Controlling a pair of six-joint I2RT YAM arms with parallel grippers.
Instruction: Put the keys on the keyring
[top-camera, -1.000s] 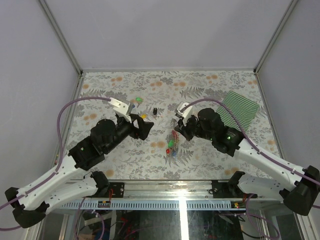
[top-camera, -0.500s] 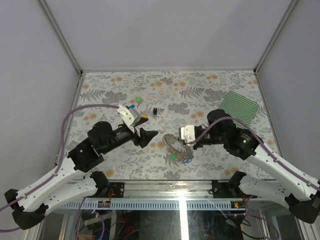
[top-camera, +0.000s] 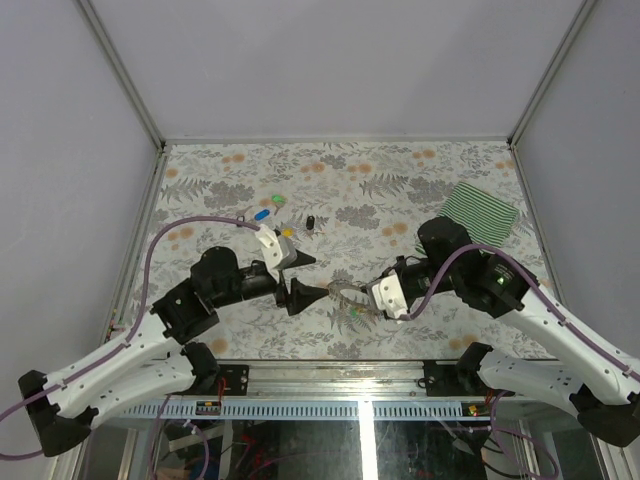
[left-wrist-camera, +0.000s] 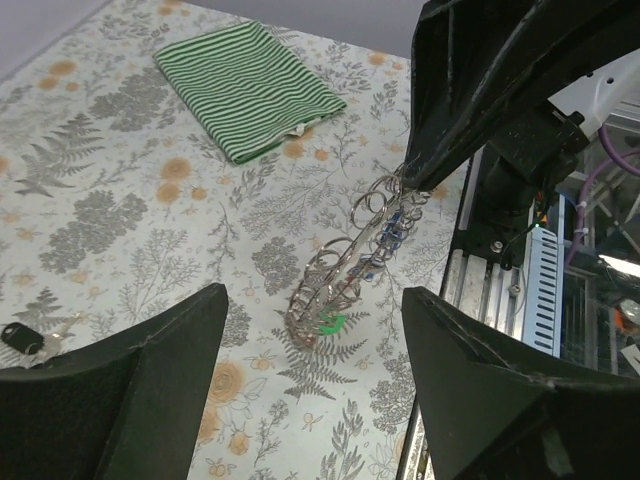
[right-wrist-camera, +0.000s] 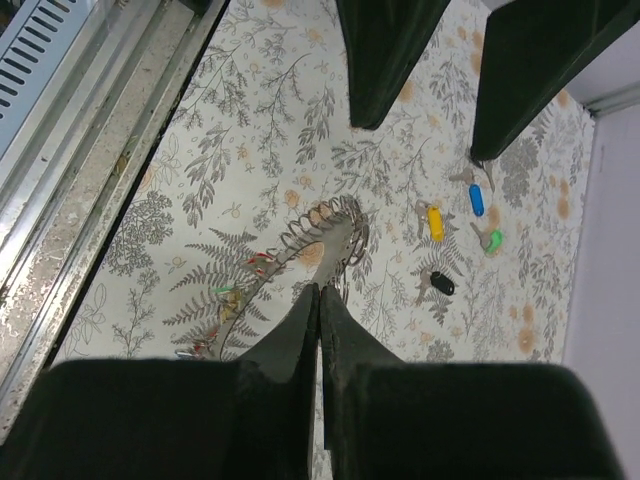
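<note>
I hold the keyring pinched tight in the right gripper, near the middle of the worktop's near edge. A few threaded keys hang on it. The left gripper gapes wide and empty beside it. Five loose keys lie left of the worktop's centre — unthreaded, so I judge roughly half remains.

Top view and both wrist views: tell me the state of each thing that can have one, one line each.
left gripper: open, empty.
right gripper: shut on the keyring.
keyring: pinched at one end, tilted.
threaded keys: hanging on the keyring.
loose keys: five, lying apart from the keyring.
striped cloth: folded, lying flat.
</note>
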